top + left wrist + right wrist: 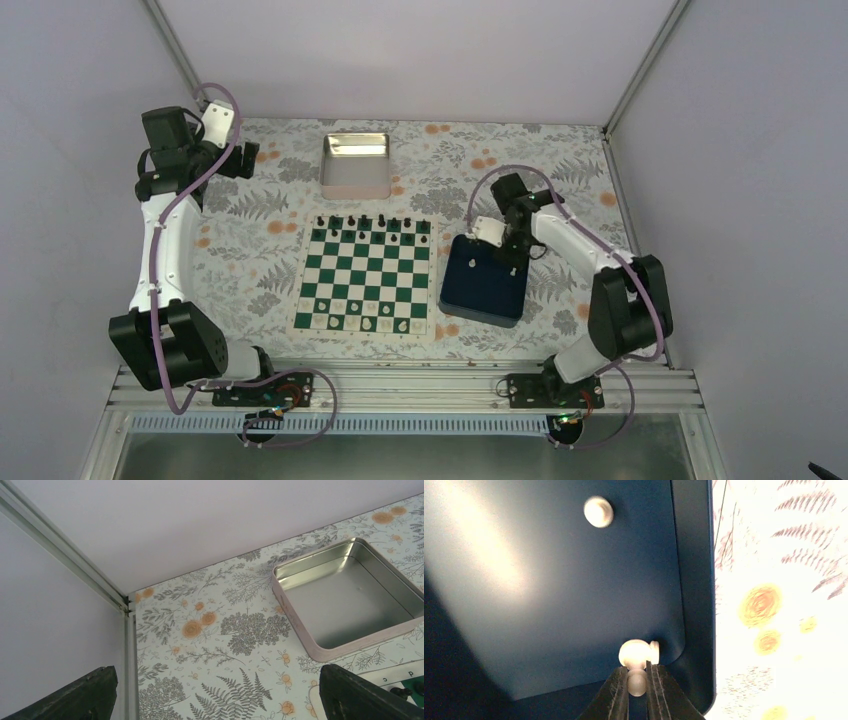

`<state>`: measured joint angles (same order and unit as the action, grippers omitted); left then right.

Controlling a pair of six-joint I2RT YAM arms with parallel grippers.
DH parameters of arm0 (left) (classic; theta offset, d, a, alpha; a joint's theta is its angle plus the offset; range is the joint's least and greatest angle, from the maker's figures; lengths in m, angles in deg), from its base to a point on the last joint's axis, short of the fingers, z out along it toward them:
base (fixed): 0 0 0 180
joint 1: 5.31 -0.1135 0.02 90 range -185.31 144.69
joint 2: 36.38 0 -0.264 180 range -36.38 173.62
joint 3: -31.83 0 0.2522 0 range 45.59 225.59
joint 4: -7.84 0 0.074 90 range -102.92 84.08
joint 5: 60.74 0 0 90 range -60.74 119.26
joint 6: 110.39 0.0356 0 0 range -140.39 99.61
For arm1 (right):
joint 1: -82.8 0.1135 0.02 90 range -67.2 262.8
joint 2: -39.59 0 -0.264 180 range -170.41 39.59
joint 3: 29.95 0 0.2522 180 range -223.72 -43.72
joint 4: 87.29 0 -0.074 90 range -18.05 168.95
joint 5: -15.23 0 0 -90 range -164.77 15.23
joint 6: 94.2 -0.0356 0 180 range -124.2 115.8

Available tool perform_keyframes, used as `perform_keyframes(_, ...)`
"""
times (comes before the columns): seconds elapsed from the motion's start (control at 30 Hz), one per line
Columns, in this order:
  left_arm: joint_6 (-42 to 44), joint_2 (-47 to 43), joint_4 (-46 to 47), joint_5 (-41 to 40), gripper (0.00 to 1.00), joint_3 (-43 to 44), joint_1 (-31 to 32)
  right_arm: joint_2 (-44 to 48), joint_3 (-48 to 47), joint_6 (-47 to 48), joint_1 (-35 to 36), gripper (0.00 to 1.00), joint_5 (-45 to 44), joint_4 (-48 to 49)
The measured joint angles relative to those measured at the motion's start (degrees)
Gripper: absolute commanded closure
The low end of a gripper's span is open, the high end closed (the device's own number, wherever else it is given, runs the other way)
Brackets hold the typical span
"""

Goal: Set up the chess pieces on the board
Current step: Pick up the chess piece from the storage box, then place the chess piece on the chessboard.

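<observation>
The right gripper (637, 672) is hanging low inside the dark blue tray (549, 605), at one corner of its floor. Its fingers (616, 695) are pinching a cream piece (637, 681) between them, drawn in almost together with only the piece's width between the pads. A rounded cream head and a small disc are showing just beyond the fingertips; whether they belong to that same piece cannot be told. A second cream piece (598, 511) is sitting well apart on the tray floor. In the top external view the tray is lying just right of the board (365, 278) on the flowered tablecloth (250, 250). Other chess pieces (368, 323) are standing along the board's near rows, while black pieces (365, 222) are lining its far edge. The left gripper (217, 670) is hovering over the far left part of the table, its fingers (75, 695) spread wide and holding nothing. Off to its right are lying the metal tin (340, 600) and one corner of the board.
</observation>
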<state>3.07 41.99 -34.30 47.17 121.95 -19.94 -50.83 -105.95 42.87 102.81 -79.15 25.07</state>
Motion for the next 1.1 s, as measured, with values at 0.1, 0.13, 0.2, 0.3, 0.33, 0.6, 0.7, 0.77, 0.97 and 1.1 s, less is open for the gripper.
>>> perform_keyframes(0.1,0.00,0.00,0.00,0.04,0.00,-0.20,0.00,2.36,-2.64,-0.57,3.13,0.91,0.55,-2.80)
perform_keyframes(0.13,0.00,0.00,0.00,0.04,0.00,-0.20,0.00,2.80,-3.32,-0.81,4.42,0.91,0.74,-3.45)
perform_keyframes(0.2,0.00,0.00,0.00,0.04,0.00,-0.22,0.00,3.06,-4.96,-1.66,7.87,0.91,0.90,-5.29)
perform_keyframes(0.3,0.00,0.00,-0.02,0.04,0.00,-0.20,0.00,2.69,-7.63,-2.91,14.19,0.93,1.55,-7.34)
perform_keyframes(0.33,0.00,0.00,-0.02,0.07,0.00,-0.20,0.00,2.25,-8.92,-3.43,16.52,0.93,1.75,-8.13)
perform_keyframes(0.6,0.02,0.00,-0.02,0.22,0.00,-0.20,0.00,-7.45,-16.57,-5.84,31.28,0.94,3.08,-8.76)
perform_keyframes(0.7,0.02,0.00,-0.04,0.26,0.00,-0.20,0.00,-11.91,-17.38,-6.23,34.36,0.94,3.52,-8.61)
perform_keyframes(0.77,0.02,0.00,-0.02,0.33,0.00,-0.20,0.00,-14.58,-17.92,-6.27,36.09,0.94,3.82,-8.46)
perform_keyframes(0.97,0.04,0.00,-0.04,0.52,0.00,-0.22,0.00,-19.96,-20.50,-6.23,39.54,0.94,4.76,-7.45)
perform_keyframes(1.1,0.04,0.00,-0.04,0.74,0.00,-0.22,0.00,-22.43,-22.69,-6.19,40.44,0.94,5.22,-7.02)
